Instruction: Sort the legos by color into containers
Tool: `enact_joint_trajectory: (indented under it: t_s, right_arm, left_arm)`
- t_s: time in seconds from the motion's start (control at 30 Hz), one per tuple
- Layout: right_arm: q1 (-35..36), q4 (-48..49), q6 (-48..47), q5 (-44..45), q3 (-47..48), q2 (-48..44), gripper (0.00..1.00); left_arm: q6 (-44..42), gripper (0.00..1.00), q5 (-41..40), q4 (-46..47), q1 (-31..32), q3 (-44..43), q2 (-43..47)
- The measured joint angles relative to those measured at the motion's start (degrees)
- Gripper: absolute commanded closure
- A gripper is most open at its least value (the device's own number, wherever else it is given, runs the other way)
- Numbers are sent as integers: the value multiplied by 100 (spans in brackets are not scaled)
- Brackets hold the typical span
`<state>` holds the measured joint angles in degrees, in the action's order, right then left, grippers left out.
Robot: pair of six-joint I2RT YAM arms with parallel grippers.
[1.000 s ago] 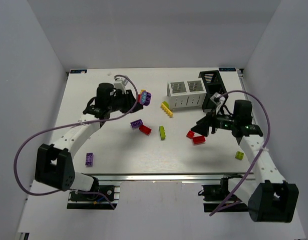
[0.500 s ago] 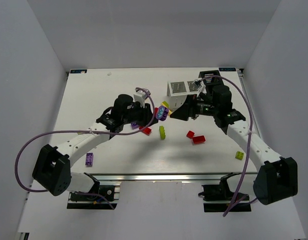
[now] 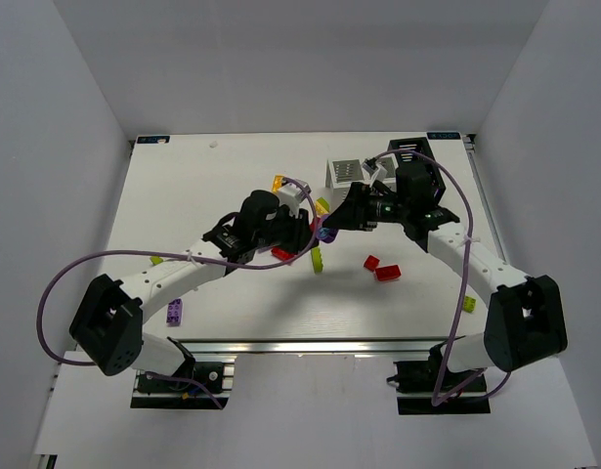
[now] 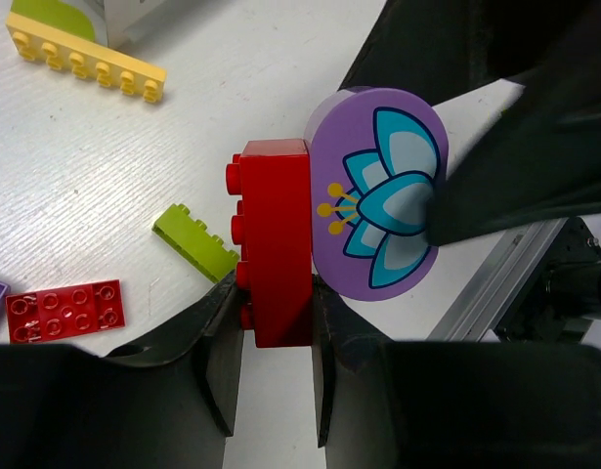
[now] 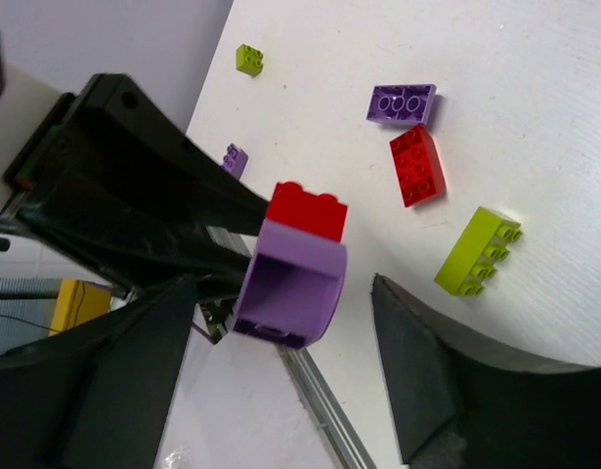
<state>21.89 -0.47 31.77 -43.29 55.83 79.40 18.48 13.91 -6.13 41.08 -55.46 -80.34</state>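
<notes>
Above the middle of the table (image 3: pixel 183 176), near and left of the white box (image 3: pixel 344 172), our left gripper (image 4: pixel 274 322) is clamped on a red brick (image 4: pixel 276 256) that is stuck to a round purple piece (image 4: pixel 378 195). Our right gripper (image 5: pixel 280 281) has its jaws apart, one on either side of that purple piece.

We judge the risk lies in the pull. The purple face looks smooth and curved, so a shallow or off-centre bite could slip. It could also twist the red brick out of the left fingers and drop both among the loose bricks (image 3: pixel 383 270). The two grippers are also close enough to knock together.
</notes>
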Motion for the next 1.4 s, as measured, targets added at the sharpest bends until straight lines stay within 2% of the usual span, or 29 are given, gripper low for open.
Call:
enact_joint_trajectory:
  t_s: [0.17, 0.3, 0.33, 0.37, 0.67, 0.87, 1.03, 1.17, 1.4]
  right_arm:
    - [2, -2, 15, 68, 26, 184, 45]
    - [37, 11, 107, 79, 31, 188, 66]
    - [35, 0, 136, 79, 33, 195, 80]
    - [35, 2, 129, 74, 33, 201, 100]
    - [-72, 28, -203, -267, 35, 205, 100]
    - [-295, -389, -739, -721, 131, 197, 100]
    - [-651, -772, -1237, -822, 240, 129, 100]
    - [-960, -957, -1674, -293, 243, -437, 100]
    - [-1670, -514, -1871, 697, -133, -1895, 100]
  left_arm:
    - [-2, 100, -146, -11, 133, -61, -2]
    - [-11, 100, -271, -59, 177, -63, -39]
    - [-11, 100, -302, -50, 186, -63, -52]
    - [-4, 100, -332, -26, 199, -66, -72]
    - [26, 100, -833, -199, 254, -234, -92]
    - [-7, 100, -1582, -428, 129, -459, -94]
    - [-136, 100, -1873, -538, 90, -608, -120]
    - [-168, 100, -1934, -595, 59, -1266, -533]
    - [173, 100, -1956, -612, -7, -3237, -2041]
